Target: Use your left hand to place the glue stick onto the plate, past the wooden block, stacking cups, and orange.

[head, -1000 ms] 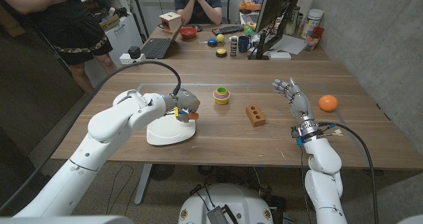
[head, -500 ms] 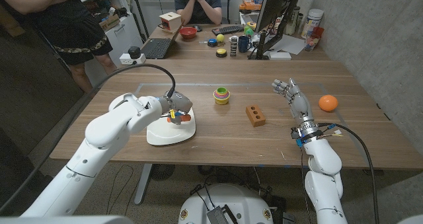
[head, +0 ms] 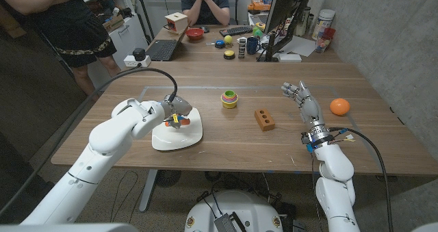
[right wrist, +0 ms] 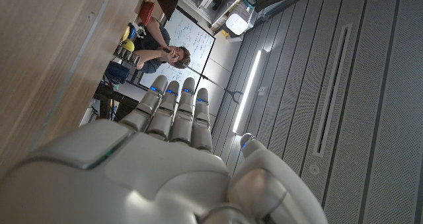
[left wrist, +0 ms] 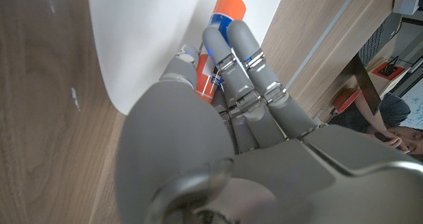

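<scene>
Left hand (head: 174,111) grips glue stick (head: 176,122), fingers (left wrist: 248,49) curled round it, over the plate (head: 178,137); stick-to-plate contact unclear. Cups (head: 229,98), block (head: 264,118), orange (head: 339,106) sit on bench (head: 226,142) further right. Right hand (head: 303,102) raised, fingers straight together, holding nothing.

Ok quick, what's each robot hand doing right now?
Left robot hand: closed around the glue stick, over the plate.
Right robot hand: open, holding nothing.

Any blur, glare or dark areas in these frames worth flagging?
Head view: sharp, evenly lit, dim at far left. Left wrist view: the left hand up close looks soft; glue stick and plate read clearly. Right wrist view: bright ceiling light strip, right hand slightly soft.
</scene>
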Tool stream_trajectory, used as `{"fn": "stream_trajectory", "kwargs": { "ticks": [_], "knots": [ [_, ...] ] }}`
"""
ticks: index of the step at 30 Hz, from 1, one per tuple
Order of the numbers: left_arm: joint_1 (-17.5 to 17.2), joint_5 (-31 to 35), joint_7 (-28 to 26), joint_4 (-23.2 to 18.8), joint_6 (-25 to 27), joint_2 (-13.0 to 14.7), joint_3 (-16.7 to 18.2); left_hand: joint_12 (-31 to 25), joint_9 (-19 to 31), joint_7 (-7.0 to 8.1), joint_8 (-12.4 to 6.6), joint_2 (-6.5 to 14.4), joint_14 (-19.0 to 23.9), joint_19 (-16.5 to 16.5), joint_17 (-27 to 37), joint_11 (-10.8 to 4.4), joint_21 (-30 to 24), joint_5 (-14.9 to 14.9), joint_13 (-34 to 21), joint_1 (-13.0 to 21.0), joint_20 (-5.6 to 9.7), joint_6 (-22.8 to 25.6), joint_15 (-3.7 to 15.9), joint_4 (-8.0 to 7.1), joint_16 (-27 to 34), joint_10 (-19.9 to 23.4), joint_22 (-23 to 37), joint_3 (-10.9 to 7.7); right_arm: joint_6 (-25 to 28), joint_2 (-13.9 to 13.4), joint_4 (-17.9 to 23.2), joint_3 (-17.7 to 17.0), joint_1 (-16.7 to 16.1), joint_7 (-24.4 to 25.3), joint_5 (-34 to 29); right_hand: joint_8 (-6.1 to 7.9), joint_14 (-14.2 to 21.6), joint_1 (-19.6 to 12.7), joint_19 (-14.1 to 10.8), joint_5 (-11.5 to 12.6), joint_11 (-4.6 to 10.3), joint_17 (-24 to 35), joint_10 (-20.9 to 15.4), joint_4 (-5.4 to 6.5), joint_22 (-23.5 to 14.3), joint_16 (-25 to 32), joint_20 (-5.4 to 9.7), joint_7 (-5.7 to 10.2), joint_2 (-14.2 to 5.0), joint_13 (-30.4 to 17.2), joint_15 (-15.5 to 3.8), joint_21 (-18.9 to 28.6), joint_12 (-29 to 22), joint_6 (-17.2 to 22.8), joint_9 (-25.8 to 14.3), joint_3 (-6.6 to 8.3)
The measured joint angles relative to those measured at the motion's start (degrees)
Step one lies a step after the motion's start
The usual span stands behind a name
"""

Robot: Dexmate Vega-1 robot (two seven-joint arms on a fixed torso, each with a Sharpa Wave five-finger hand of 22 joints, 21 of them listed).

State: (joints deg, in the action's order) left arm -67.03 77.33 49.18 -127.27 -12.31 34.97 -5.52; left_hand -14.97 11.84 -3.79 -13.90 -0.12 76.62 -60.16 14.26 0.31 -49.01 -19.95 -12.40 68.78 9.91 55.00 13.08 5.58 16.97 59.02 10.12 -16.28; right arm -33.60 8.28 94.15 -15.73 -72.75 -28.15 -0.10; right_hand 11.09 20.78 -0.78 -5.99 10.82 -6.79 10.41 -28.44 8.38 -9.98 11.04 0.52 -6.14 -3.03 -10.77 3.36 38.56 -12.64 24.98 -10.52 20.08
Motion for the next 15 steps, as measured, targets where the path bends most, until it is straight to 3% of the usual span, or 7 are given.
{"fn": "stream_trajectory", "kwargs": {
  "ticks": [15],
  "knots": [
    [1.4,2.2,-0.2,2.8,1.1,0.7,-1.9,0.2,0.3,0.0,0.22,0.0,0.0,0.0,0.0,-0.02,0.0,0.2,-0.3,0.0,0.0,0.0,0.0,0.0,0.0,0.0,0.0,0.0,-0.2,-0.1,-0.7,-0.2,0.2,0.3,0.0,0.0,0.0,0.0,-0.2,0.0,0.01,0.0,0.0,0.0,0.0,0.0,-0.22,0.0,0.01,0.0,0.0,-0.2,0.0,0.0,0.0,0.0]
  ]
}}
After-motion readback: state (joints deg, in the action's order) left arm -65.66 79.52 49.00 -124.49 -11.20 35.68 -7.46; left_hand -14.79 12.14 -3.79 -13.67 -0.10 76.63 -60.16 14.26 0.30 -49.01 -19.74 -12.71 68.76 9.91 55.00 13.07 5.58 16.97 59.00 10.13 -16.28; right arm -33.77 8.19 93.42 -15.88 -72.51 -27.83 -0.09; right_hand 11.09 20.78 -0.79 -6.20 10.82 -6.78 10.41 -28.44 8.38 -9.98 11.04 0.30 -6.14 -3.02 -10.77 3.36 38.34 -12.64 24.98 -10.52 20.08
